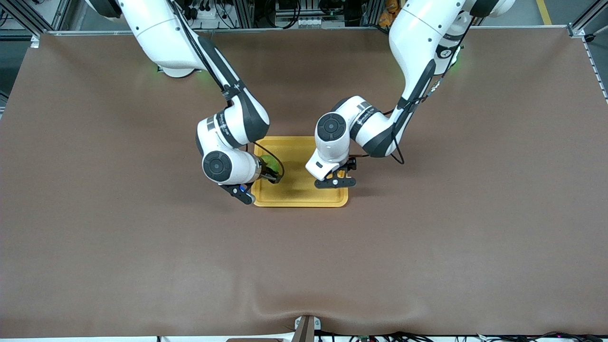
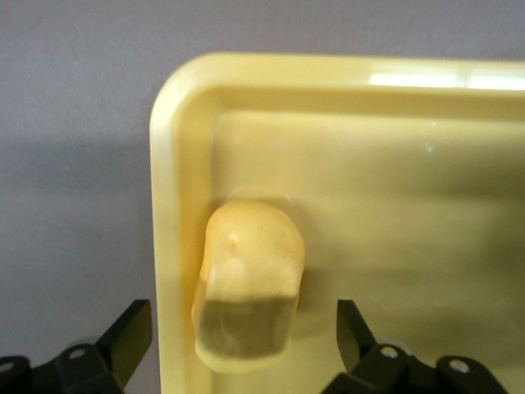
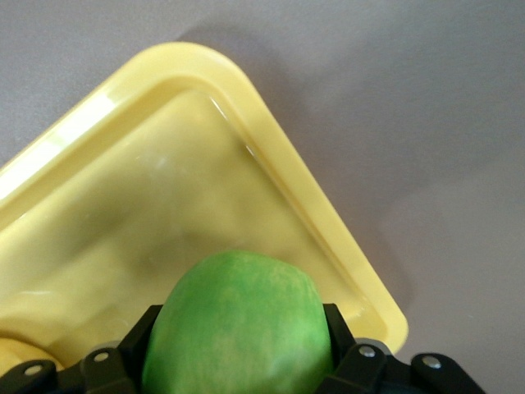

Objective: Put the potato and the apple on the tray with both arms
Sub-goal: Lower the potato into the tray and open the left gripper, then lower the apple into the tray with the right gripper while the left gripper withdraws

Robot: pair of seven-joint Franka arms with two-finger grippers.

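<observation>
The yellow tray lies in the middle of the table. The yellow-orange potato rests in the tray against its rim, close to a corner. My left gripper hovers just over it, open, with one black finger on each side and neither touching it. In the front view the left gripper is over the tray's end toward the left arm and hides the potato. My right gripper is shut on the green apple above a corner of the tray. The right gripper holds the apple over the tray's other end.
A brown cloth covers the whole table around the tray. Both wrists hang close together over the tray, with a narrow gap between them. A small bracket sits at the table edge nearest the front camera.
</observation>
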